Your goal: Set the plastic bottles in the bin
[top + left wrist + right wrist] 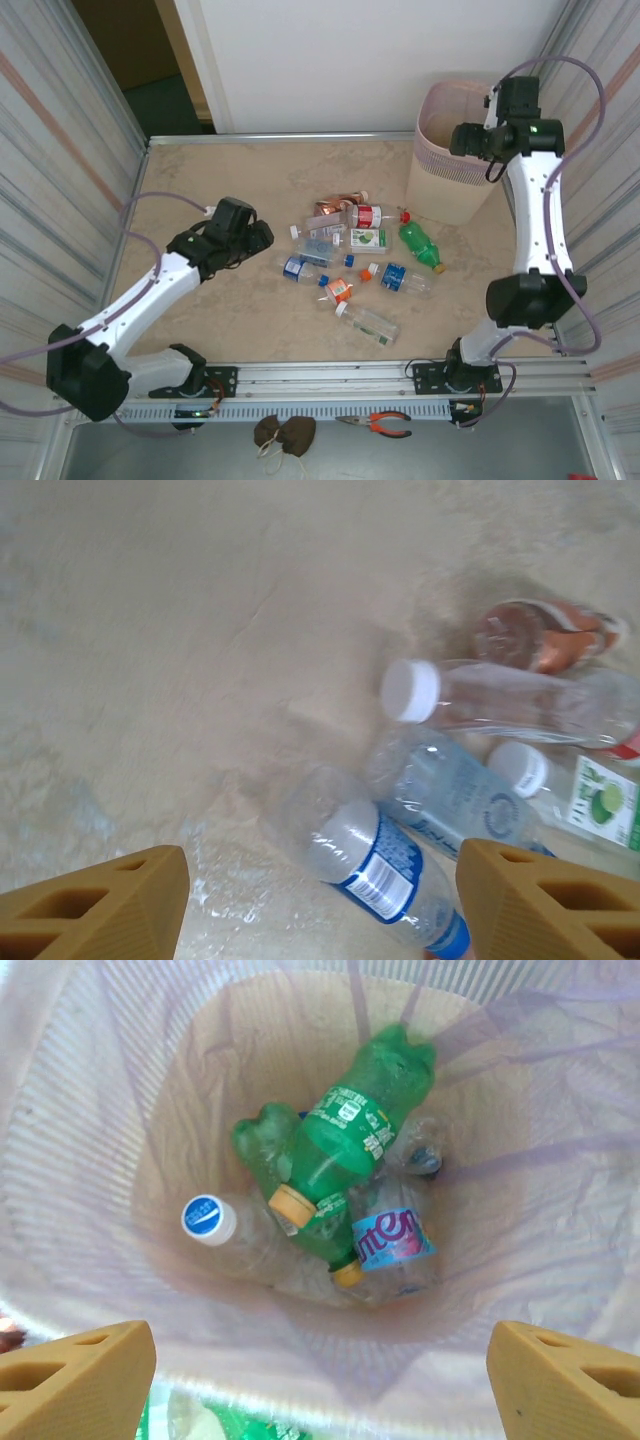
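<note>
- this looks like a robot test lab, not a home or a shop.
- the left arm (140, 300) and the right arm (535, 220) are bolted to a metal rail (330, 375) at the near edge of a table (200, 180).
- thin pale cables (565, 59) loop along both arms.
- tall striped panels (50, 150) stand on both sides of the table like a booth, and a plain white wall (380, 60) stands at the back.
- a dark doorway (150, 70) opens at the far left corner.
- pliers (378, 425) with orange handles lie on a grey shelf (480, 450) below the rail, like in a workshop.
- plastic bottles (368, 240) lie loose on the bare table top, and a bin (445, 190) stands on it too.
</note>
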Available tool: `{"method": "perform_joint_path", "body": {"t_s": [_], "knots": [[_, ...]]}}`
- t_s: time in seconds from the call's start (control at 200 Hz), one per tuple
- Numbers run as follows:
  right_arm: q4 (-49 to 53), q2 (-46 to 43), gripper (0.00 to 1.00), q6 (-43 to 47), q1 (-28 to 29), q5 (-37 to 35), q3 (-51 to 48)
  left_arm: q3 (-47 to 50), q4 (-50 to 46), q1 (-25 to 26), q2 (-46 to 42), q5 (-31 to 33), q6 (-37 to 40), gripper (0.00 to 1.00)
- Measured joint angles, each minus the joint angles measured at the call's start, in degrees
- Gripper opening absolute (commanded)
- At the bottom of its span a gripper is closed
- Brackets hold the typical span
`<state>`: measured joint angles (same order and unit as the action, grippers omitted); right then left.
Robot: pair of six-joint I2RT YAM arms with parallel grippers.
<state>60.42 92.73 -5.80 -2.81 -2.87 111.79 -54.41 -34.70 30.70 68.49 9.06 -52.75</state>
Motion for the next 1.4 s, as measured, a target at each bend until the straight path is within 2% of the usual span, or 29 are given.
{"method": "perform_joint_path", "body": {"t_s": [0.21,0.536,0.807,1.122,1.398], "knots": [[-4.68,-9.64,0.85,-1.22,0.22,2.75,-10.73,-0.17,-1.75,0.00,6.93,-3.06,-11.61,0.70],[-7.43,-14.99,0.86,-1.25,-1.90,5.11,-15.19,-0.39,-0.90,0.00,13.79,-10.08,-23.71,0.74],[-8.52,-16.39,0.86,-1.25,-5.53,7.02,-15.28,-3.87,0.92,0.00,19.96,-13.49,-29.27,0.74],[-8.57,-16.81,0.86,-1.22,-6.25,7.43,-15.28,-4.46,2.19,-0.87,24.90,-16.65,-36.11,0.73],[-8.57,-18.03,0.85,-1.16,-6.34,7.41,-15.28,-3.06,8.02,-1.40,29.55,-20.24,-41.44,0.70]]}}
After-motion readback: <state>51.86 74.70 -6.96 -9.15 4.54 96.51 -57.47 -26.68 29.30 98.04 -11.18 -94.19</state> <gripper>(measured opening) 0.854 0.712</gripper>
